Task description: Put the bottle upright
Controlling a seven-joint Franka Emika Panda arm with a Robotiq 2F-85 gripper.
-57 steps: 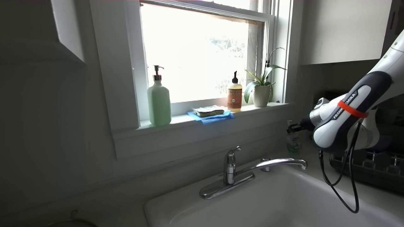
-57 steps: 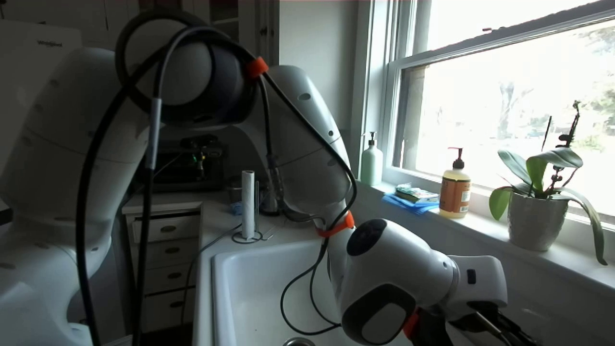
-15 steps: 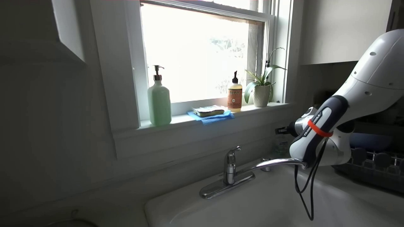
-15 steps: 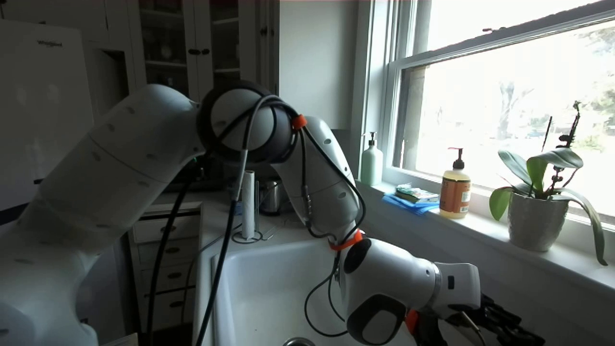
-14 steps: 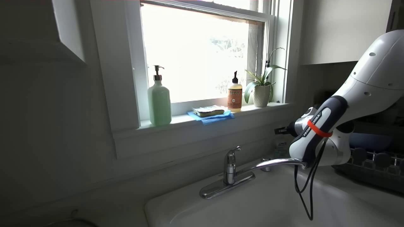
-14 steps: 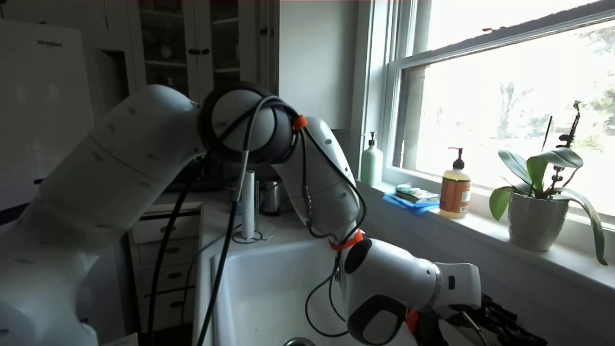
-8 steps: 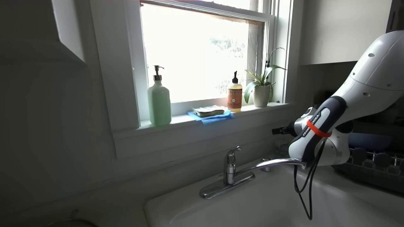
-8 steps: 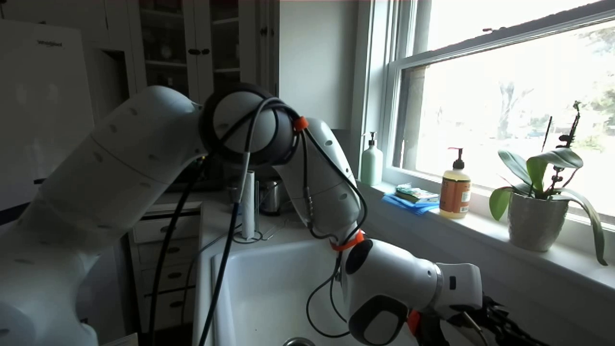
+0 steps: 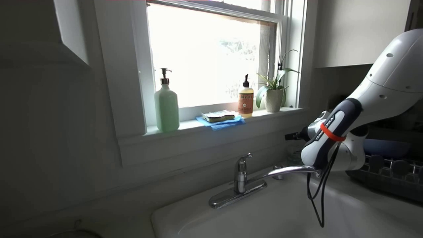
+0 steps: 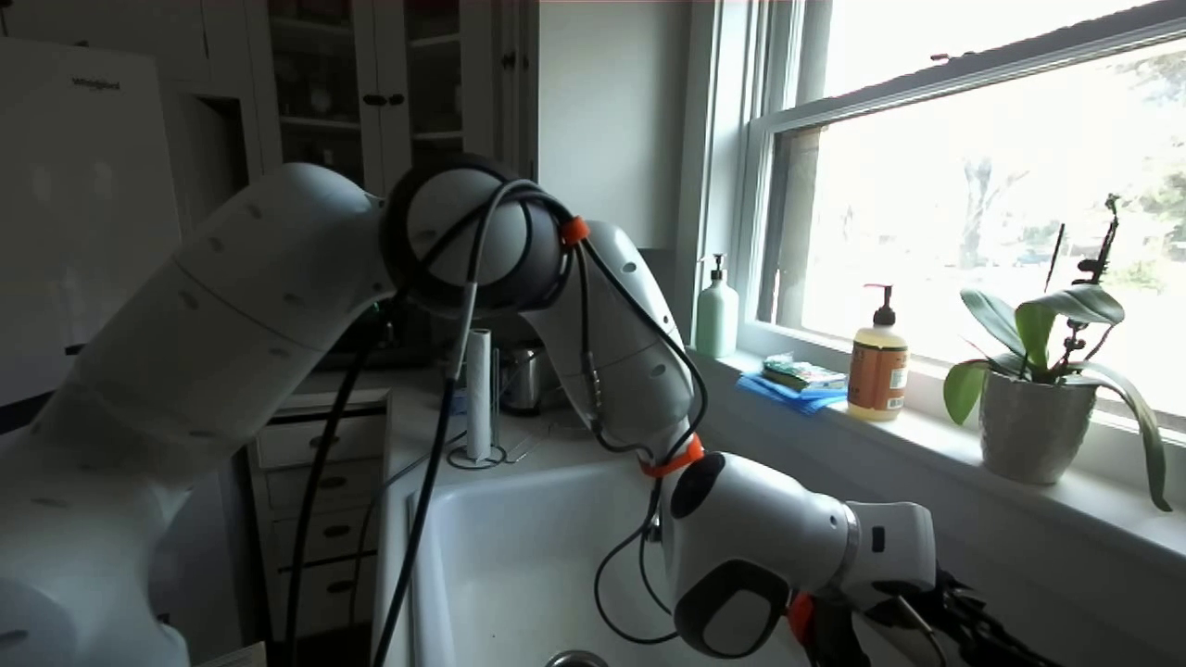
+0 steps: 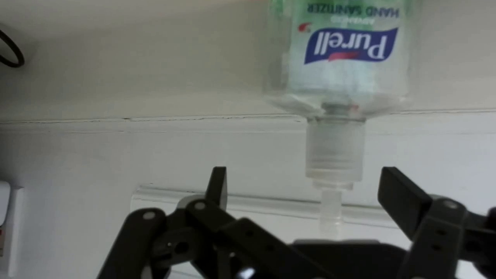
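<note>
The bottle (image 11: 348, 77) is a clear Purell hand sanitizer with a pale pump. It looks upside down in the wrist view because that picture is inverted; its green gel lies at the base end and it appears upright by the wall. Its base is cut off there. My gripper (image 11: 304, 170) is open, its black fingers (image 11: 405, 201) on either side of the pump's neck, apart from it. The neck sits nearer one finger. In an exterior view my gripper (image 9: 294, 136) is in the corner behind the sink, with the bottle barely visible in the dark below.
A chrome faucet (image 9: 241, 178) rises over the white sink (image 10: 519, 574). On the windowsill stand a green pump bottle (image 9: 167, 109), an orange-labelled soap bottle (image 10: 876, 371), a sponge (image 9: 218, 116) on a blue cloth and a potted plant (image 10: 1033, 417). A dish rack (image 9: 390, 178) is behind the arm.
Over the earlier frames the arm moved leftward in an exterior view, the bottle shifting with it. Within the last second the jaws opened and let go of the bottle; the arm moved only slightly.
</note>
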